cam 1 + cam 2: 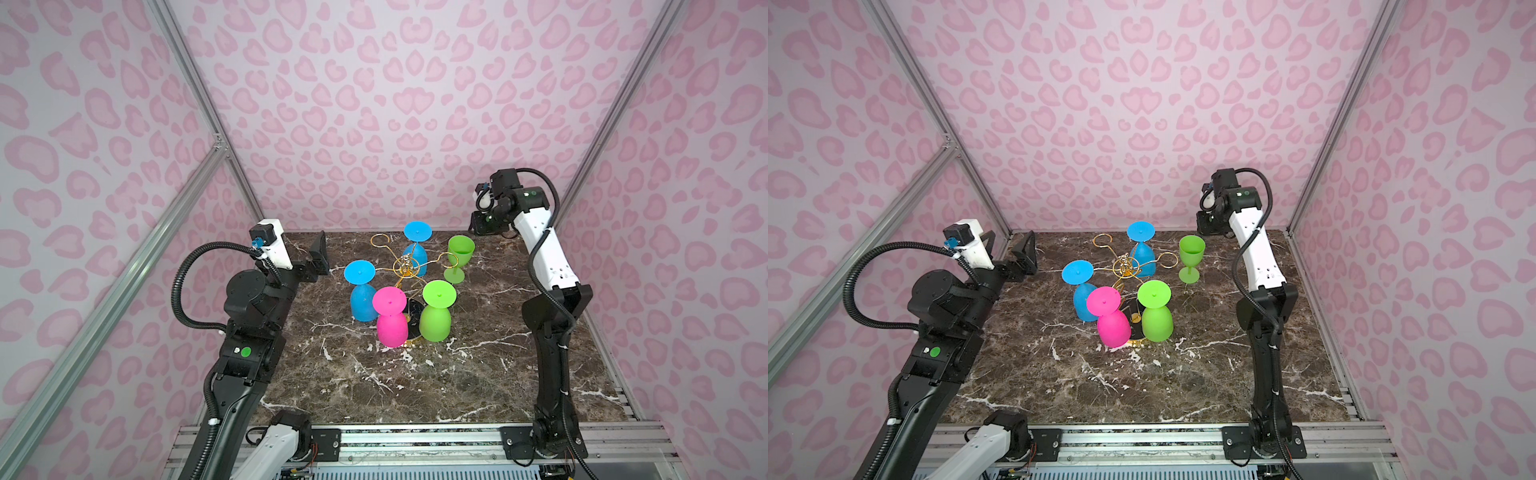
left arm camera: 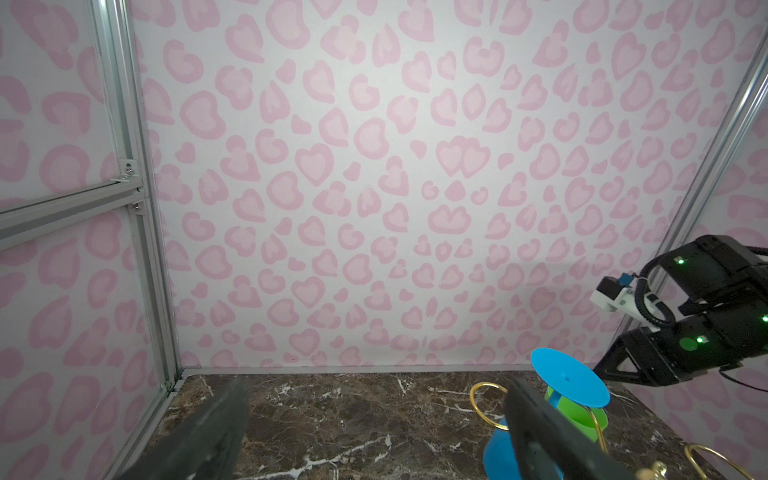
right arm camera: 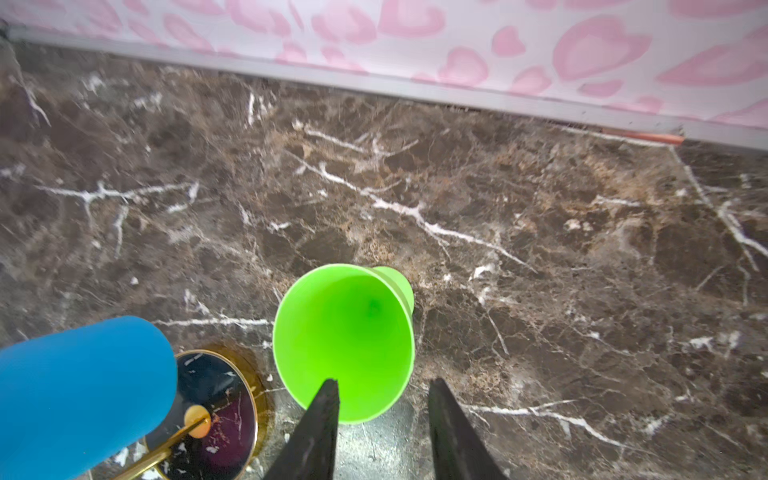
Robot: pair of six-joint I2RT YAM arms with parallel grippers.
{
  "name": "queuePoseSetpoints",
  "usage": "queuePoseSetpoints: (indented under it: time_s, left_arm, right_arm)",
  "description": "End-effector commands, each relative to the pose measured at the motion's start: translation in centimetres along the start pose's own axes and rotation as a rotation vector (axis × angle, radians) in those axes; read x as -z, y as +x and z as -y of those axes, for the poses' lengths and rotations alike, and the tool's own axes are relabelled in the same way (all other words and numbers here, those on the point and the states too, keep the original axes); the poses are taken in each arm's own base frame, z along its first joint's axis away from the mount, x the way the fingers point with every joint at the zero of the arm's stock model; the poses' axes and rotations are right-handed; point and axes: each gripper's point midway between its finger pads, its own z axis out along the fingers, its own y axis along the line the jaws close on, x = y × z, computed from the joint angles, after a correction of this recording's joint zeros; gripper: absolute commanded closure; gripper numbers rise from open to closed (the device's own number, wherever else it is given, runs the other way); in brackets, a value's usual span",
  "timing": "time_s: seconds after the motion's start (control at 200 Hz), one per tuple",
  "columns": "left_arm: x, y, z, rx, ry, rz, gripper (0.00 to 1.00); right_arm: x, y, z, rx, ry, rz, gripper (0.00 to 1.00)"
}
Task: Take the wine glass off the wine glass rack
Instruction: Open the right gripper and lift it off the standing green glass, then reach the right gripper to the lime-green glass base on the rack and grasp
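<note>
Right wrist view, right tool (image 3: 382, 384) open, empty, over upright green plastic wine glass (image 3: 345, 340) on brown marble tabletop (image 3: 540, 249), beside gold wire rack (image 1: 404, 264), left tool (image 2: 376, 386) open too

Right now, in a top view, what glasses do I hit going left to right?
Hanging blue glass → pink glass → hanging green glass → upright green glass. Far blue glass overlaps both pink and hanging green, so it is left out.
</note>
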Motion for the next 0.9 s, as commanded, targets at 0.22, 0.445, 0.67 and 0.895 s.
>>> queuePoseSetpoints:
  time_s: [0.22,0.445,0.67,0.895]
  left_arm:
    - [0.4,-0.5,-0.7,0.038,-0.038,0.039,0.03]
    - [0.6,-0.3,-0.7,0.046,-0.034,0.040,0.03]
    - [0.9,0.1,-0.9,0.041,-0.039,0.036,0.03]
    - [1.3,0.8,-1.0,0.069,-0.041,0.033,0.03]
  right_arm:
    - [8.9,-3.6,-2.1,-0.079,-0.192,0.277,0.63]
    - [14.4,-1.2,-4.5,-0.105,-0.302,0.399,0.64]
    - [18.2,4.7,-6.9,-0.120,-0.420,0.417,0.64]
    - [18.0,10.8,-11.6,-0.173,-0.647,0.318,0.61]
